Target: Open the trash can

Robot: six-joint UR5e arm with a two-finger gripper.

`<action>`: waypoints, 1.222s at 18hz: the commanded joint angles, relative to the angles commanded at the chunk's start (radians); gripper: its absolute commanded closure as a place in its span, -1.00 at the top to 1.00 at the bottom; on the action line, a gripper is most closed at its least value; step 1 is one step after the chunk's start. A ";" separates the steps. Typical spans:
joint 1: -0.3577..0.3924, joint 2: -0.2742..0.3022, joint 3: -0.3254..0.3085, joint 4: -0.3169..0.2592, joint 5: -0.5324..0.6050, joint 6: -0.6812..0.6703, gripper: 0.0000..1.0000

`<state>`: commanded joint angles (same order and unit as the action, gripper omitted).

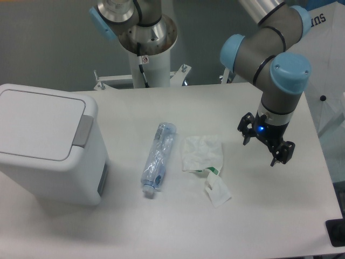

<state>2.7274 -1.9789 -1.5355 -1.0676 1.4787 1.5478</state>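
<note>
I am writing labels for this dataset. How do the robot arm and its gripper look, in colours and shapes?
The robot arm is made of silver-grey cylindrical segments with light blue round caps at the joints. The black two-finger gripper hangs from a black wrist ring, where a small blue light glows. No loose cables are visible on it.

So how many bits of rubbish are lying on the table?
3: a crushed plastic bottle right of the trash can, a crumpled white wrapper beside the bottle, and a smaller paper scrap just below that wrapper.
</note>
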 joint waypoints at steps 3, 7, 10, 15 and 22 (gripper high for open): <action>-0.009 0.031 -0.038 -0.002 0.002 -0.035 1.00; -0.067 0.046 -0.058 -0.002 -0.008 -0.132 1.00; -0.097 0.061 -0.055 -0.003 -0.060 -0.263 1.00; -0.143 0.083 -0.064 -0.008 -0.155 -0.412 1.00; -0.202 0.129 -0.083 -0.014 -0.305 -0.515 1.00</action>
<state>2.5251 -1.8501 -1.6183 -1.0815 1.1737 1.0324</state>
